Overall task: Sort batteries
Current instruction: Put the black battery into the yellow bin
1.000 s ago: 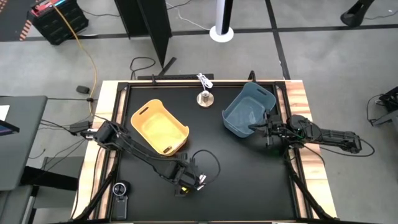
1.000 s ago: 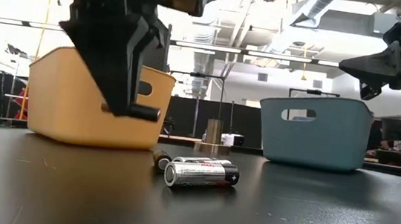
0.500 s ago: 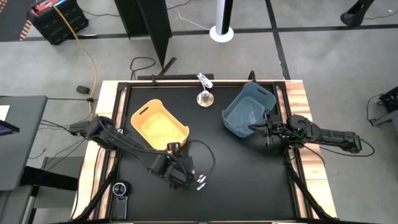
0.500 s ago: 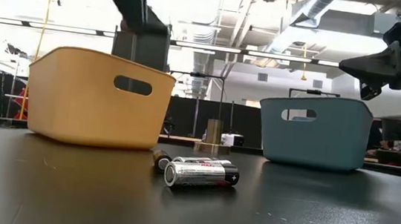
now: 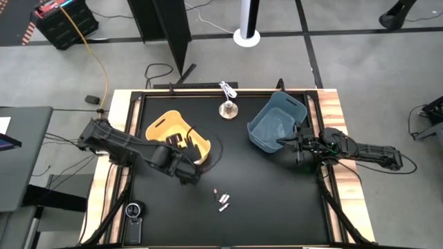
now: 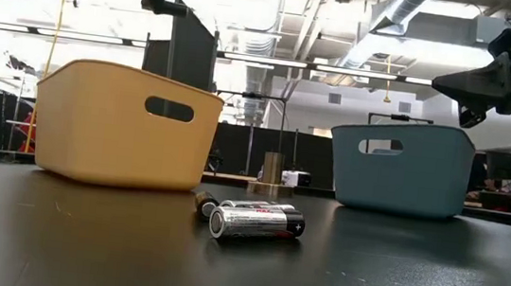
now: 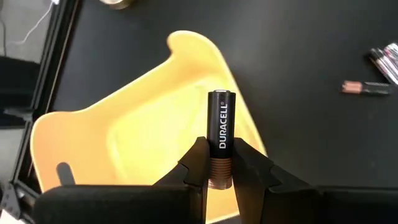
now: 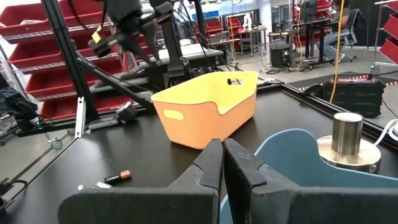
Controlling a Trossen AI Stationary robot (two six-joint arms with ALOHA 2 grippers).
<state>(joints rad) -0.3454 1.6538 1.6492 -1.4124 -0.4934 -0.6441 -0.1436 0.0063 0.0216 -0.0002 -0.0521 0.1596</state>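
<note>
My left gripper (image 5: 182, 141) hangs over the yellow bin (image 5: 166, 131), shut on a black and copper battery (image 7: 221, 127). The bin also shows in the left wrist view (image 7: 143, 137) and the low view (image 6: 124, 124). A few loose batteries (image 5: 221, 199) lie on their sides on the black table, near the middle (image 6: 252, 221) (image 7: 367, 87). My right gripper (image 5: 280, 143) waits, shut (image 8: 222, 158), at the near right rim of the blue bin (image 5: 275, 121). My left gripper pinches the battery's copper-coloured end (image 7: 220, 167) between its two fingers (image 7: 198, 163). The black end (image 7: 221, 99) sticks out past the fingertips, in line with them. The battery is lifted clear and hangs above the yellow bin's inside.
A round metal knob with a white cord (image 5: 227, 108) stands at the far middle of the table, between the bins. A black round device (image 5: 133, 211) lies at the near left corner. Wooden rails (image 5: 332, 111) border the table. Open table lies near the loose batteries.
My left gripper has risen from the loose batteries at the near middle. It travelled toward the far left until it stood over the yellow bin, carrying one battery, and rose to the top edge of the low view. The other batteries and the right arm have stayed put.
</note>
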